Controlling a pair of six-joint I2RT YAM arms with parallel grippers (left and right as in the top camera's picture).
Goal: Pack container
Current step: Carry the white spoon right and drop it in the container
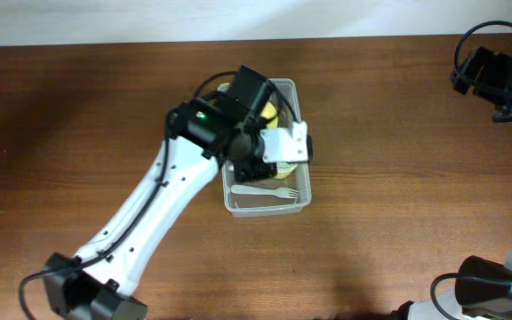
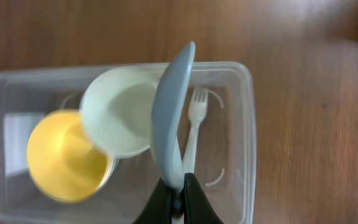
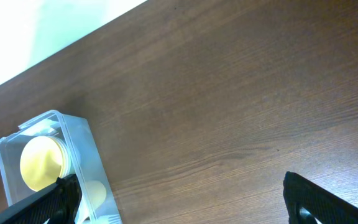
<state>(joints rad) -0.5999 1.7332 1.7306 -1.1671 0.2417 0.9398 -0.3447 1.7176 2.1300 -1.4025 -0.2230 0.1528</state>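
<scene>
Spanning every view, the brown wooden worktop (image 1: 398, 196) carries the clear container (image 2: 246, 155), which rests mid-worktop under the left arm. The left gripper (image 2: 180, 183) hangs directly above the container, jaws clenched on the handle of a blue-grey utensil (image 2: 169, 124) held over its inside. The right gripper (image 3: 182, 190) is well apart from the container, jaws released and spread wide. Inside the container, a yellow bowl (image 2: 64, 155) sits at one short end, with a pale bowl (image 2: 120, 118) just beside it. A white fork (image 2: 194, 124) lies beyond the held utensil.
</scene>
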